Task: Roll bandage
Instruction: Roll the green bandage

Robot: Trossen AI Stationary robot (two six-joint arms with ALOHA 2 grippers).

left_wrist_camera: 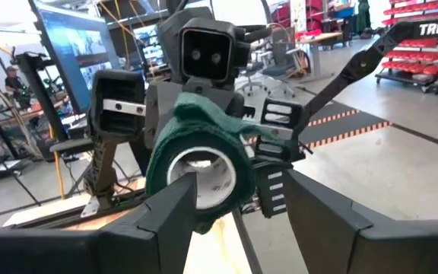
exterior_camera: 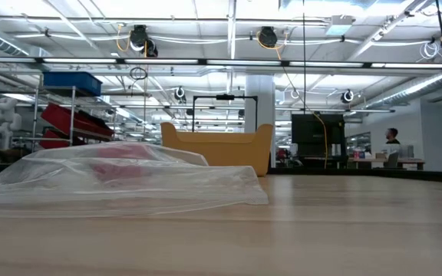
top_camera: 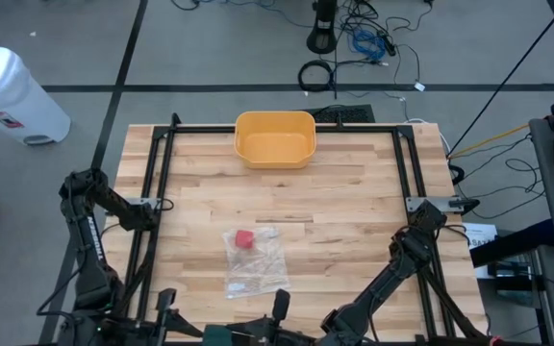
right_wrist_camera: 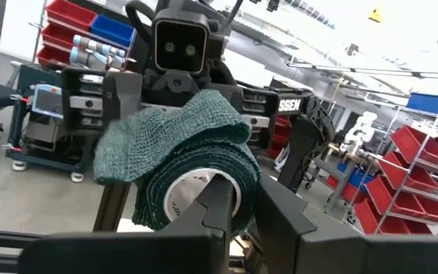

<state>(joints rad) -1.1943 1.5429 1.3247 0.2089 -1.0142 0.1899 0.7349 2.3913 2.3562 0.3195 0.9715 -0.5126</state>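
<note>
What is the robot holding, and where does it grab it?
Only the right gripper holds the green bandage roll. The left gripper is part open, just short of the roll; the right gripper pinches its wall.

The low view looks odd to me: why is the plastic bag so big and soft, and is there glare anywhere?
Low view: the plastic bag lies close to the lens, so it looms large and slightly soft, with bright ceiling lights flaring above. High view: even light, faint shadows, the yellow tub crisp. Left wrist view: the green bandage roll is sharp.
</note>
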